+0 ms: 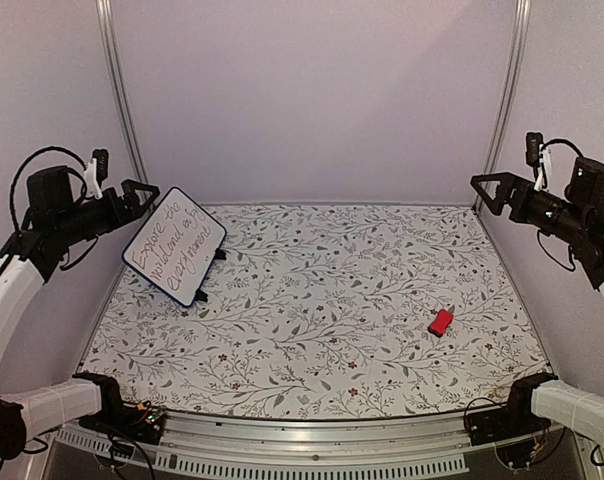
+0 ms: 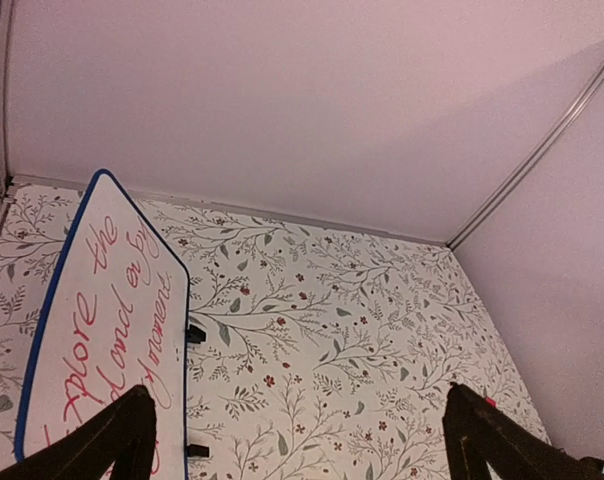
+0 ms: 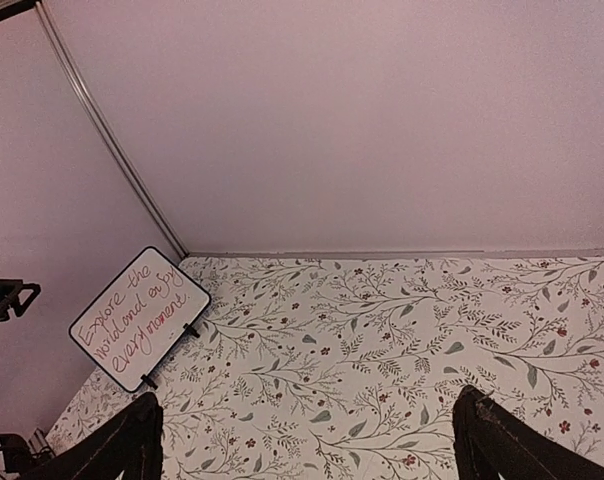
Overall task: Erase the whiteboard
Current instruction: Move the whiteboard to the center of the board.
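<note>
Left hand point(image 1: 142, 196), upper left of top view: fingers apart, nothing between them. Its tips overlap the corner of the whiteboard point(image 1: 175, 245); can't tell if they touch.

Left wrist view: only the two fingertips point(image 2: 112, 445) show, at the bottom edge. The left one covers the board's lower middle, and the frame cuts off the board's bottom.

Right hand point(image 1: 479, 190), upper right: fingers apart and empty, well clear of everything.

Whiteboard stands tilted on black feet at the counter's point(image 1: 332, 260) far-left side. Red handwriting covers it and is only partly legible.

Red eraser block point(image 1: 441, 322) lies on the counter, right of centre, too small for detail.
</note>
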Motion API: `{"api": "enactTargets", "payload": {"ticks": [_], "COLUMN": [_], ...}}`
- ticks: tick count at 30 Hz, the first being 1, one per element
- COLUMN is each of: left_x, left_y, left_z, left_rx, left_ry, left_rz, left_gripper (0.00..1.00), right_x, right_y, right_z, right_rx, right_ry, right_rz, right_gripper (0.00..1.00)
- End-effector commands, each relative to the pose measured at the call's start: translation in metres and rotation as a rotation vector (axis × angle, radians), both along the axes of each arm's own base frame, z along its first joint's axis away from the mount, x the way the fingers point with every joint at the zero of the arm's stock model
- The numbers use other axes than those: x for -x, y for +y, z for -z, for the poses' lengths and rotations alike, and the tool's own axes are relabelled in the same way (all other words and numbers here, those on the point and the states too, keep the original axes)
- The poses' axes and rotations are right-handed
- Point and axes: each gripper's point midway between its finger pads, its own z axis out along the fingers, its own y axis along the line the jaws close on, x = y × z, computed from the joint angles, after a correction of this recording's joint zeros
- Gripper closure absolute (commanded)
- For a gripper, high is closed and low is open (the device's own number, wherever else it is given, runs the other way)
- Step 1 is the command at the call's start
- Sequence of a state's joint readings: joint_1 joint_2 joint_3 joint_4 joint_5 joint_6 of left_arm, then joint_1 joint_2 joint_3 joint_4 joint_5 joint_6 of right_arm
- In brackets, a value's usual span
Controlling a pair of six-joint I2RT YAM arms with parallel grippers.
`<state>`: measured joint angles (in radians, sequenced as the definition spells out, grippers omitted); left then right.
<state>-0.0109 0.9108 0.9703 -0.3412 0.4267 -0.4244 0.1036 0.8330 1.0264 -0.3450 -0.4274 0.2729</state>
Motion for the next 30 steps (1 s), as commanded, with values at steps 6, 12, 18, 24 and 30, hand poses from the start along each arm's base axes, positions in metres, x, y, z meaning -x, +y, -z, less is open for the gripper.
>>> {"api": "enactTargets", "payload": {"ticks": [6,12,18,24,30], "left_x": [-0.004,-0.004,-0.006,-0.007,-0.009], "left_y": [0.008,0.010,0.011,0.011,0.013], "left_z": [0.020,0.029,0.038,0.040,0.040], "left_rx": [-0.008,-0.015,-0.016,-0.011,-0.014], "left_ry": [0.033,0.053,0.069,0.077,0.078], "left_rz": [-0.041,-0.052,-0.059,-0.060,-0.070], "left_gripper": [0.00,0.00,0.00,0.00,0.00], "right_x": [-0.014,-0.022,-0.031,-0.038,-0.048], "right_y": [-0.013,-0.016,-0.019,-0.025,-0.031], "right_z": [0.040,0.062,0.084,0.101,0.129], "right_rx": [0.014,0.019,0.032,0.078,0.114], "right_ry": [0.134,0.204,0.268,0.319,0.441], "right_rz": [0.088,0.116,0.149,0.215,0.300], "right_gripper": [0.01,0.01,0.01,0.01,0.01]}}
